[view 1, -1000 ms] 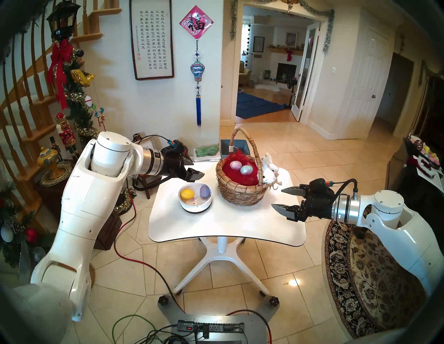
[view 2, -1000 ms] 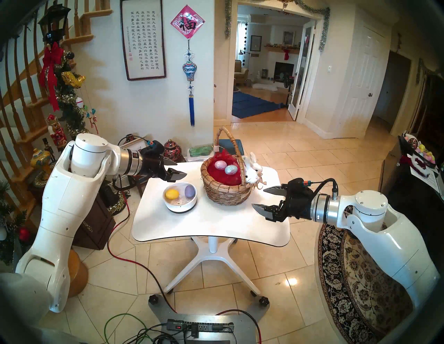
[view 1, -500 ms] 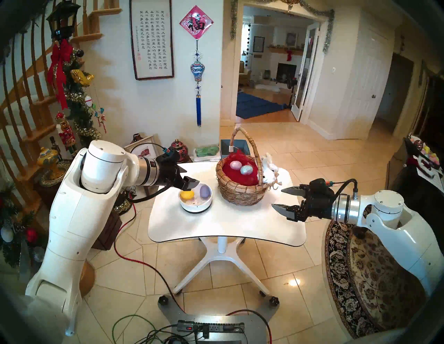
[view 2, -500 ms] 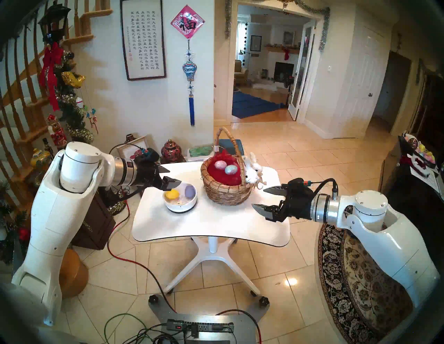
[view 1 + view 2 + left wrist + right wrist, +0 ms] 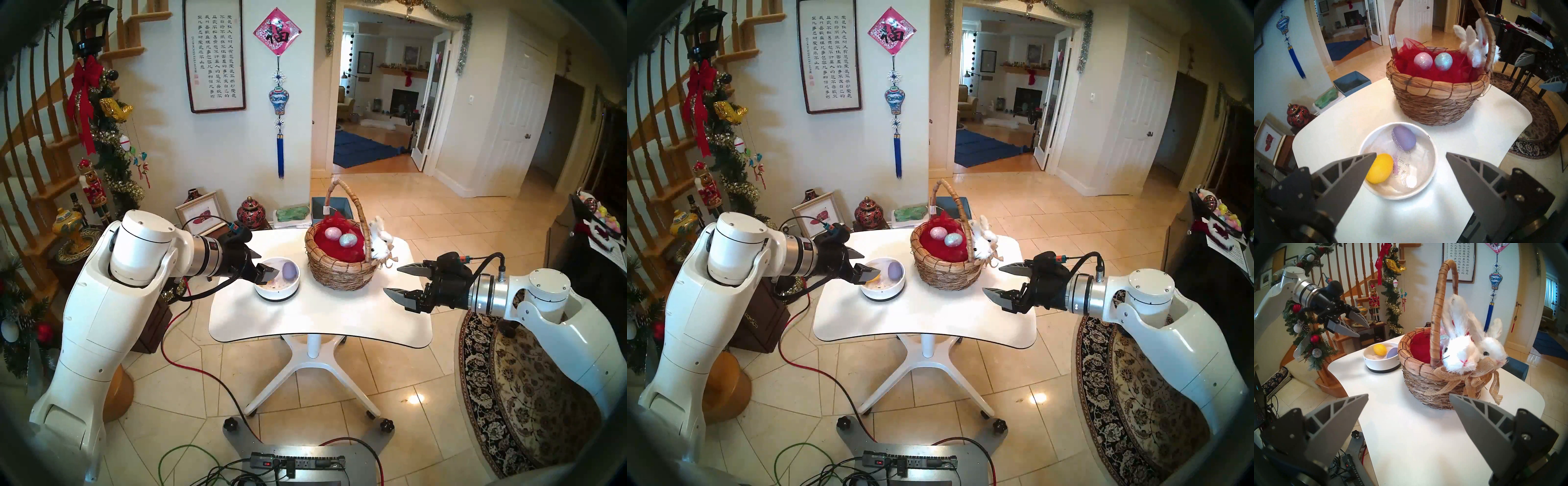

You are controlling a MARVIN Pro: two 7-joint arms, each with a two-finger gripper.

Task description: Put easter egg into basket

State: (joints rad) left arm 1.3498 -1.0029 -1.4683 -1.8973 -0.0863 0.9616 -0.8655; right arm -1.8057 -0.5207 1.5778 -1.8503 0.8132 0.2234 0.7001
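A woven basket (image 5: 341, 268) with red lining stands on the white table (image 5: 319, 319); a pink glitter egg (image 5: 333, 233) and a blue glitter egg (image 5: 347, 240) lie in it. Left of it, a low white bowl (image 5: 278, 294) holds a purple egg (image 5: 289, 270) and a yellow egg (image 5: 1379, 168). My left gripper (image 5: 269, 264) hangs open just above the bowl's left side, over the yellow egg, touching nothing. In the left wrist view one finger (image 5: 1349, 178) partly covers that egg. My right gripper (image 5: 391, 279) hovers open and empty to the right of the basket.
The basket's tall arched handle (image 5: 353, 203) and white plush bunnies (image 5: 1461, 355) rise on its right side. Behind the table, a blue box (image 5: 330, 207) and red jars (image 5: 251, 212) sit near the wall. Stairs with garlands stand at left, a patterned rug (image 5: 529, 390) at right.
My left arm has swung back and down, bringing its open gripper from above the table's far left to just over the yellow egg in the bowl. The right arm has not moved.
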